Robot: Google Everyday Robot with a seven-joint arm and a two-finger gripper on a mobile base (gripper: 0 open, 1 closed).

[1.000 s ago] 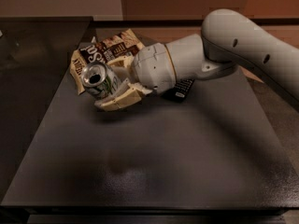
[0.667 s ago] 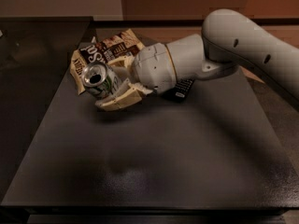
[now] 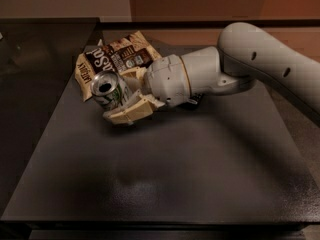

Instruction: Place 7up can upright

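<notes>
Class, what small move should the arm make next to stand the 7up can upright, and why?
Probably lower the can to the table: the pincer holds the 7up can nearly upright, beside the snack bag.

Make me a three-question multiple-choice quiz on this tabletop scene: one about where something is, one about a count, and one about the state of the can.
1. Where is the snack bag relative to the 7up can?
A. Just behind it, toward the far edge of the table
B. At the table's near edge
C. On top of the arm

2. How many drink cans are in view?
A. Three
B. Two
C. One

3. How is the 7up can right now?
A. Standing upright on its own
B. Held nearly upright in the gripper
C. Crushed flat

Answers: 1 A, the bag lies just beyond the can. 2 C, only one can shows. 3 B, the gripper, over the table's far-left part, is closed round the can's sides, and the can's top faces mostly up.
</notes>
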